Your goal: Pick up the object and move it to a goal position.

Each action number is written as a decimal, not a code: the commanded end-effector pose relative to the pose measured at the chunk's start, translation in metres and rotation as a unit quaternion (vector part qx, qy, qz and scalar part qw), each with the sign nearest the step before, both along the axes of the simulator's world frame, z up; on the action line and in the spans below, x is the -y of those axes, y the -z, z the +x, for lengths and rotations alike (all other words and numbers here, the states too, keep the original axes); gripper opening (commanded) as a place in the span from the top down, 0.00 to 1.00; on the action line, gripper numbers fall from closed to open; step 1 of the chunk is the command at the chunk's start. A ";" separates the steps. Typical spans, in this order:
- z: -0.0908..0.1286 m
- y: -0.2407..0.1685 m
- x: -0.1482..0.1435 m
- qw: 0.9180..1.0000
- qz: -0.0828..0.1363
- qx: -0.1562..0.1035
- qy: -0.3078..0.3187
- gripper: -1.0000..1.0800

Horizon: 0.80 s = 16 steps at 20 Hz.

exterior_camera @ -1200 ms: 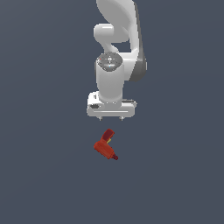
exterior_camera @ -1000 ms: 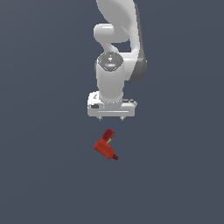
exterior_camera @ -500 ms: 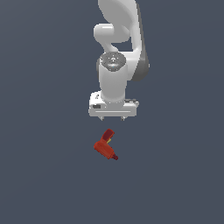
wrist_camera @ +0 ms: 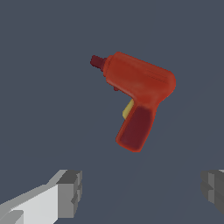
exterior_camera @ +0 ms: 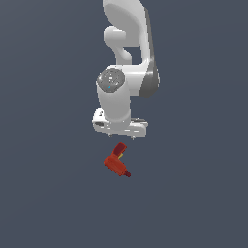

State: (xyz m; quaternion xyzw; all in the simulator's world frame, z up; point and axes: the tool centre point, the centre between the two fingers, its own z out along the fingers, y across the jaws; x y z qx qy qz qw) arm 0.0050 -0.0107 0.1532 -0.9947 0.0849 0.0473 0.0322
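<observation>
Below, red drill toy (exterior_camera: 116, 161) untouched, hand (exterior_camera: 119, 136) above, fingers spread

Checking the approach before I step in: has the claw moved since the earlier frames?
Yes, slightly. In the exterior view the claw has shifted a little left and nearer, still above the unmoved red drill toy.
</observation>
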 end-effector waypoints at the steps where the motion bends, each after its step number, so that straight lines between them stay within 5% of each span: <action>1: 0.004 0.007 0.006 0.999 0.014 -0.014 0.037 0.00; 8: 0.021 0.033 0.026 0.980 0.075 -0.070 0.173 0.00; 16: 0.038 0.061 0.048 0.923 0.157 -0.144 0.320 0.00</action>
